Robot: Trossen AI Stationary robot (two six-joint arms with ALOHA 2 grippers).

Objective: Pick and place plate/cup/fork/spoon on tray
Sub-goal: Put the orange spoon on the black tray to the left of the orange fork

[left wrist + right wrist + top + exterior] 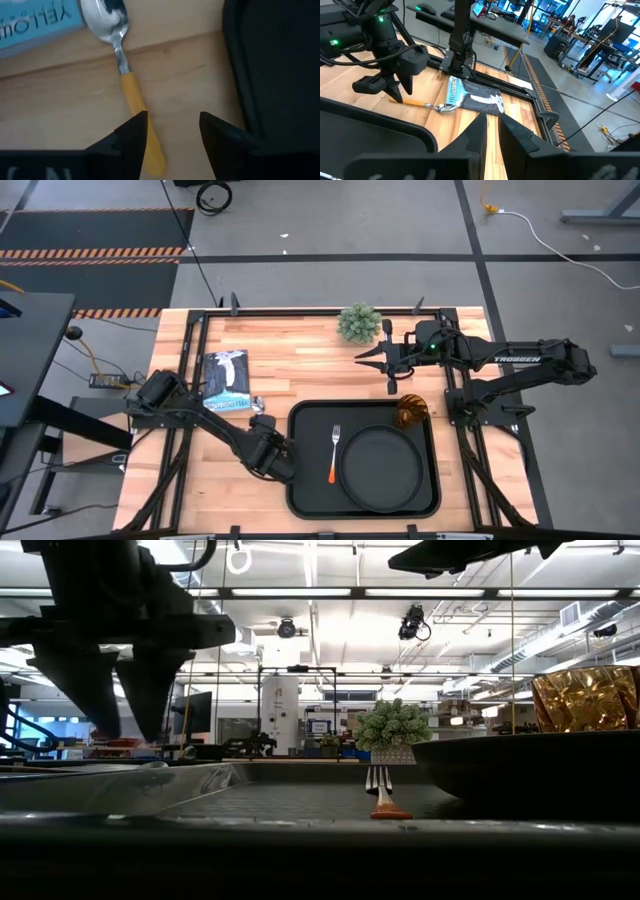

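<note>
Plate (380,468), fork (335,452) and cup (411,413) sit on the tray (305,492); the left gripper (172,131), jaws half open, hovers over the spoon (127,85) on the counter (300,360), right gripper's (491,131) jaws nearly closed, empty.

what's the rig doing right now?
Table-setting run, nearly done. The tray already holds the plate, the fork and the cup. The spoon is the last piece, lying on the wooden table beside the tray with its bowl by a blue packet. The left tool hangs open right over the spoon's orange handle, not yet gripping. The right tool waits near the potted plant, fingers close together.
</note>
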